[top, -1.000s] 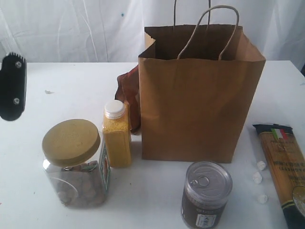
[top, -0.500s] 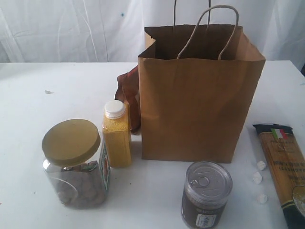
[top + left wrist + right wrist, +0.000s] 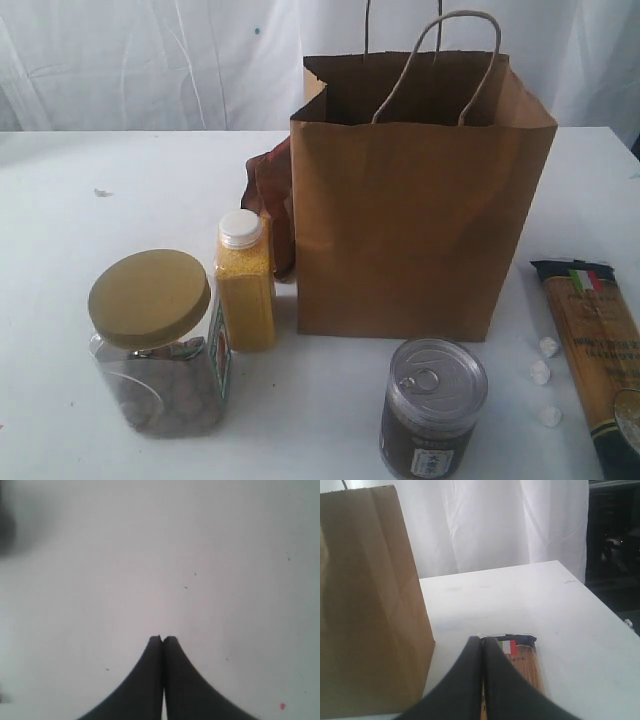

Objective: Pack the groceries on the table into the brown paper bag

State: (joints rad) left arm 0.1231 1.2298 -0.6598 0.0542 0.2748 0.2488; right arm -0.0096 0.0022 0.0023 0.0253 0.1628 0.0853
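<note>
Groceries are arranged around a tall brown kraft paper bag (image 3: 420, 220) with two twisted cord handles. The bag stands upright, mouth open, right of centre in the exterior view on a flat white tabletop (image 3: 130, 190).

- Lower left: a clear plastic jar with a yellow lid (image 3: 160, 345), upright.
- Just beside the jar, toward the bag: a slim bottle of yellow grains with a white cap (image 3: 245, 285), upright.
- Behind the bottle, against the bag's left side: a reddish-brown pouch (image 3: 272, 195), partly hidden.
- Lower centre, in front of the bag: a dark pull-tab can (image 3: 432, 410), upright.
- Right edge: a long spaghetti packet (image 3: 595, 350), lying flat, with three small white lumps (image 3: 541, 373) beside it.

The left gripper (image 3: 162, 639) has its black jaws pressed together on nothing, with bare tabletop behind them. The right gripper (image 3: 481, 639) is likewise closed and empty; the spaghetti packet and the bag's side lie beyond its tips.
</note>
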